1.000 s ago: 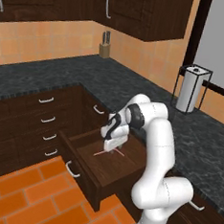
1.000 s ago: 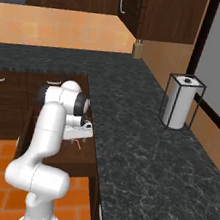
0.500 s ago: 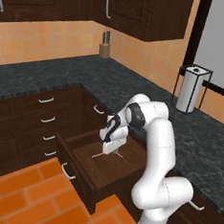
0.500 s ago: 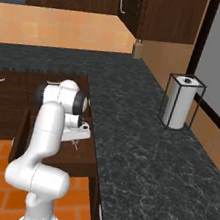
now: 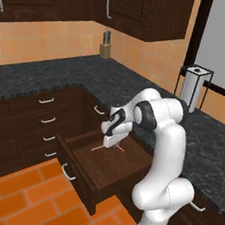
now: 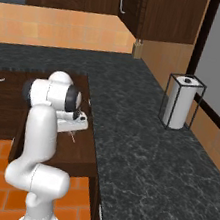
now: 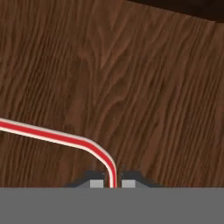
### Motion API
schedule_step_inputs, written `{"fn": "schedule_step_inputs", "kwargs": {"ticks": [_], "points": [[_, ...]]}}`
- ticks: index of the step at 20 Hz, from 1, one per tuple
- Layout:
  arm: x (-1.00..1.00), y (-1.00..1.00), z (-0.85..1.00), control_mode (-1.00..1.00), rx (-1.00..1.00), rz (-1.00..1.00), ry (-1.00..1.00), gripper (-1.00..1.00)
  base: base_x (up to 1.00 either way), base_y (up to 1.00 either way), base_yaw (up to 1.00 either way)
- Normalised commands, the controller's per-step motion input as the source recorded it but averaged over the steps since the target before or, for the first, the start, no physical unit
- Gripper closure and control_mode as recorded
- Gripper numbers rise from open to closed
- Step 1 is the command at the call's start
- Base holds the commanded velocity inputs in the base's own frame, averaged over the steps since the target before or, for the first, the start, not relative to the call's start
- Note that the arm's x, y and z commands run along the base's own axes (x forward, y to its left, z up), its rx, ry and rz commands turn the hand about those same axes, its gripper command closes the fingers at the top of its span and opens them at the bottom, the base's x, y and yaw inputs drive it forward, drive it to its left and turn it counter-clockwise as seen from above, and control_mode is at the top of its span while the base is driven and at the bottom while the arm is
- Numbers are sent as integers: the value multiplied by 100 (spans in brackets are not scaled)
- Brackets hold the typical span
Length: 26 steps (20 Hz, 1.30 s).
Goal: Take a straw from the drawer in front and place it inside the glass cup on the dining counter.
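Note:
The dark wooden drawer (image 5: 110,168) stands pulled out below the black worktop, its silver handle (image 5: 67,173) facing the orange floor. My gripper (image 5: 109,144) reaches down into it. In the hand view the thin red-and-white straw (image 7: 52,135) hangs just above the drawer's wooden floor and bends up between my gripper's (image 7: 112,183) two dark fingertips (image 7: 97,182), which are shut on its bent end. From the right base view the gripper (image 6: 73,128) sits low over the drawer with the straw (image 6: 72,136) under it. The glass cup and the dining counter are out of view.
Black speckled worktop (image 6: 140,152) wraps around the drawer's corner. A paper towel holder (image 5: 192,88) stands on it near the wall, and a knife block (image 5: 105,48) at the far back. A stack of closed drawers (image 5: 47,122) lies left of the open one.
The jaws have shut on the straw's bent end. The hand has begun to rise from the drawer's floor with the straw.

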Motion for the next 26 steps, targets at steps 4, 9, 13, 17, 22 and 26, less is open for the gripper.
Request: {"fn": "schedule_step_inputs", "kwargs": {"ticks": [4, 9, 13, 17, 22, 26], "points": [[-27, 12, 100, -100, 11, -1, -4, 100, 0, 0, 0], [-21, 4, 100, -100, 3, -7, 0, 100, 0, 0, 0], [-21, 0, 100, -100, 0, -9, 0, 100, 0, 0, 0], [-35, -13, 100, -100, 0, -11, 0, 100, 0, 0, 0], [-50, -46, 97, -100, -1, -8, 1, 100, 0, 0, 0], [-71, -76, 51, -100, 0, -4, 0, 100, 0, 0, 0]]}}
